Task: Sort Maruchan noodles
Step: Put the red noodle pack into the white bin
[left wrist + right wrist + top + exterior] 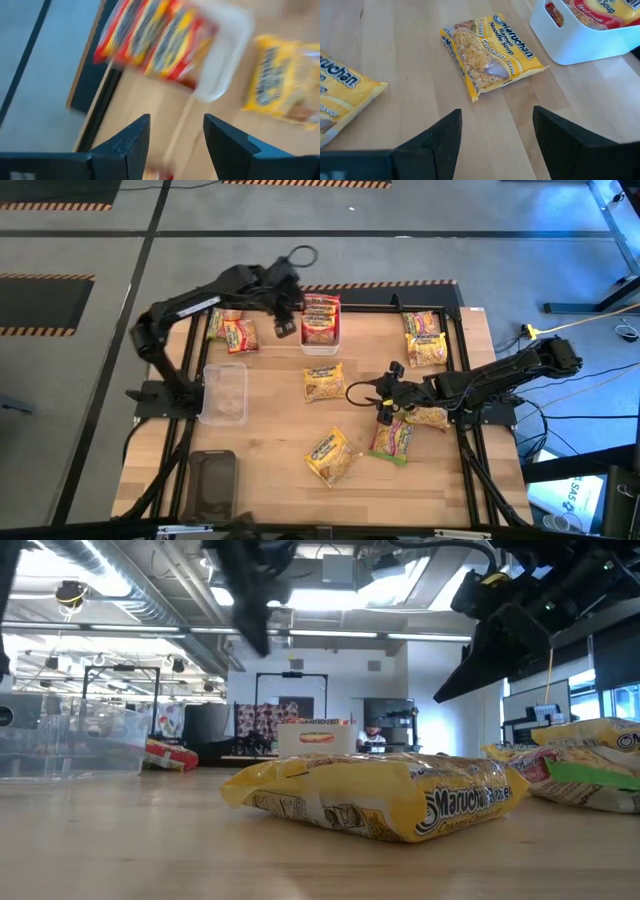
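Seen from above, my right gripper (383, 402) sits just right of the mid-table packet (323, 382), nearer than the left gripper (287, 315) by the bin (321, 340). Wrist view: right jaws open, empty, packet (490, 53) ahead, lying slantwise; left seems empty too.

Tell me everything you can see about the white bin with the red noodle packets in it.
The white bin is a small rectangular tub of smooth, opaque plastic with rounded corners and a cut-out handle in one wall. It stands upright on the wooden table near its far edge, holding red-banded packets that fill it to the rim. The left gripper hovers beside it, jaws open and empty.
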`<state>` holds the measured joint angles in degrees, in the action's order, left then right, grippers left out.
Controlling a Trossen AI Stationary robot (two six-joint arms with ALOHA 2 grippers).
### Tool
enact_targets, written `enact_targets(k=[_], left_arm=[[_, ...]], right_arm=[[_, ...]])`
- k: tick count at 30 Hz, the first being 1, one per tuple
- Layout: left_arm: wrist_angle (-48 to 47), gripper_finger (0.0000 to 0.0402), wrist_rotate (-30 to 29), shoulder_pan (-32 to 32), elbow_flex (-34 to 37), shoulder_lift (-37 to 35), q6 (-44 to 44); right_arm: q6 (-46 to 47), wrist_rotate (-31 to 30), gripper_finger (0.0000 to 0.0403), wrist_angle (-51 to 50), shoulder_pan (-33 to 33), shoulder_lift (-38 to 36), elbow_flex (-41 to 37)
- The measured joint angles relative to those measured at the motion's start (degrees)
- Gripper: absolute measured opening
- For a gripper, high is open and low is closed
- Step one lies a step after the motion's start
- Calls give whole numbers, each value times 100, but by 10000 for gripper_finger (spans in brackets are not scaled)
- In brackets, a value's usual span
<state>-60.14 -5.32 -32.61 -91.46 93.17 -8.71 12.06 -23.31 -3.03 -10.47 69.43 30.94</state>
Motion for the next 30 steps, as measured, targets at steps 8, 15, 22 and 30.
enact_targets(k=[8, 15, 22, 30], left_arm=[[296, 178, -373, -826, 2005, -1027, 1986], [299, 178, -428, -1311, 2631, -425, 2606], [277, 178, -867, -1313, 2627, 391, 2625], [278, 178, -767, -1297, 2625, 780, 2517]], right_arm=[[-229, 44, 220, 27, 0, 0, 0], [-228, 44, 220, 46, 1, 0, 0], [-203, 44, 220, 46, 0, 0, 0], [-197, 46, 220, 45, 0, 0, 0]])
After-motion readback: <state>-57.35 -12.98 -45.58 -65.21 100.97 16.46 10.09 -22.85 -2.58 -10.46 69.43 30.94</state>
